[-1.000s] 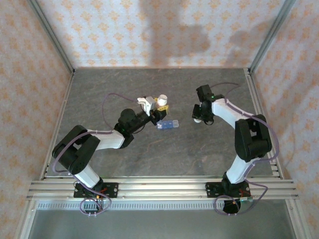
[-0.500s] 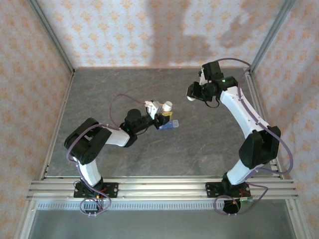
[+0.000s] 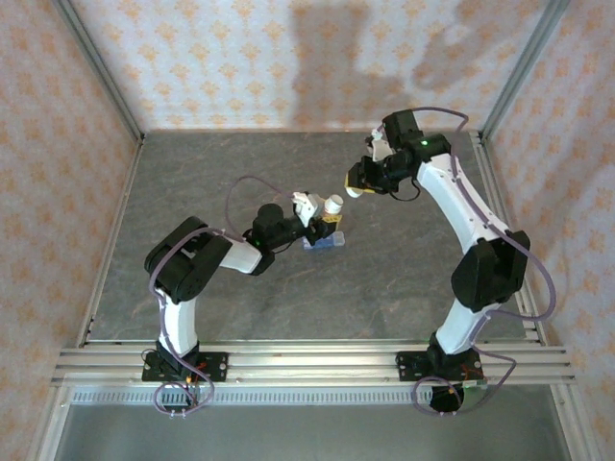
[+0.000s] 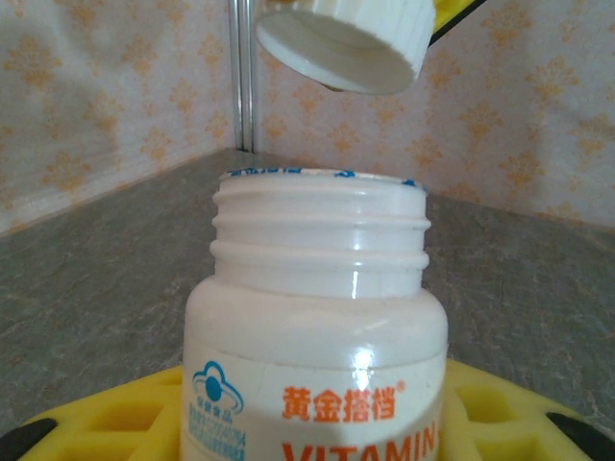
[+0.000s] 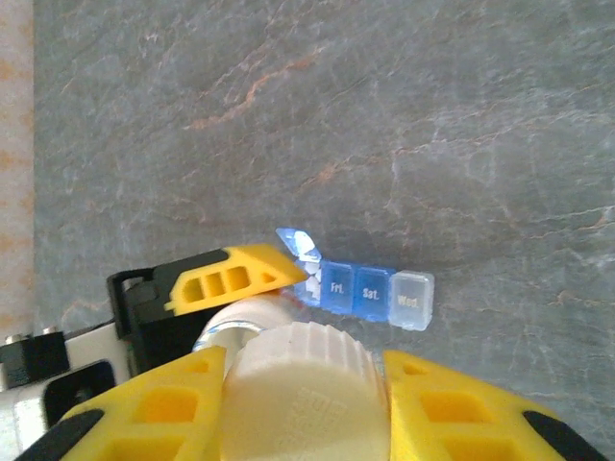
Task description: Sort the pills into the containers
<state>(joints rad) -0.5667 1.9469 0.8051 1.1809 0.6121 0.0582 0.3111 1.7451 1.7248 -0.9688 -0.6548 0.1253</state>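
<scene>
Centrally in the top view, the left fingers (image 3: 327, 219) are clamped on a small white bottle (image 3: 332, 205), gripping it low on its body. From the left wrist the bottle (image 4: 317, 327) stands between the yellow fingers (image 4: 509, 423). Its threaded neck is bare and its mouth uncapped, and the label carries orange characters and the word VITAMIN.

Just up and to the right, the right fingers (image 5: 452, 408) are closed on the white ribbed cap (image 5: 303, 394), one yellow finger on either side of it. In the left wrist view the cap (image 4: 341, 43) hangs at the top of the frame. It sits clear of the bottle's mouth with a gap between them, and its hollow underside is tilted toward the lens.

Below the bottle in the top view, the pill organizer (image 3: 323, 241) lies flat on the grey stone-patterned tabletop (image 3: 404, 279), near the middle of the frame. The right wrist camera looks down past the cap onto the organizer (image 5: 370, 290), a short translucent blue strip right of centre. Two blue lids read Fri. and Sat., and a paler lid at the right end reads Wed. The lid at the left end is raised. A left finger (image 5: 226, 279) overlaps that end from this angle, and I cannot tell whether the two touch.
</scene>
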